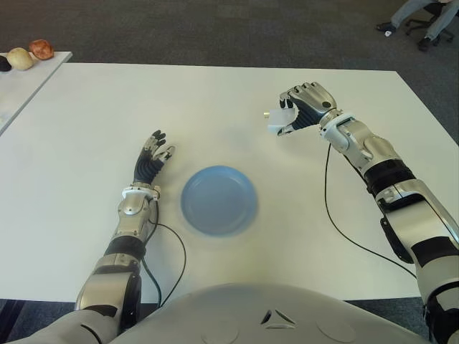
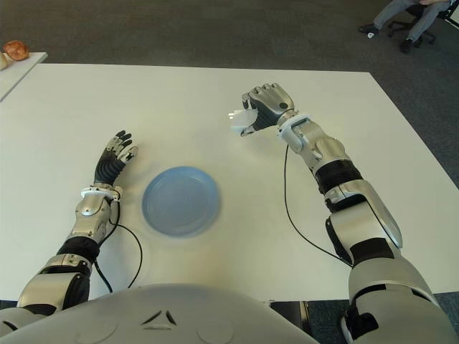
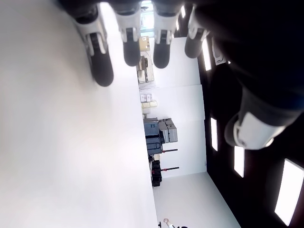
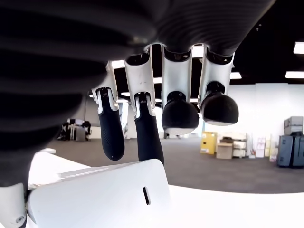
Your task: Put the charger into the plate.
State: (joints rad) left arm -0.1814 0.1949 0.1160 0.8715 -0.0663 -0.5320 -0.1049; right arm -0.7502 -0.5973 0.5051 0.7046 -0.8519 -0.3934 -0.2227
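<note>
A: We've got the charger [image 1: 279, 119] clamped in our right hand [image 1: 305, 106], lifted over the table [image 1: 107, 115], well beyond the plate [image 1: 219, 200].

B: And our left hand [image 1: 151, 161] beside the plate, fingers spread, leaving the way clear.

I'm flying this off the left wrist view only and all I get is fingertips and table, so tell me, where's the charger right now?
Observer: The right hand grips the white charger, beyond and to the right of the blue plate.
Operator: Anything in the plate?
Observer: No, it shows nothing in it.
Operator: And my left hand?
Observer: The left hand shows just left of the plate, fingers extended, holding nothing.
</note>
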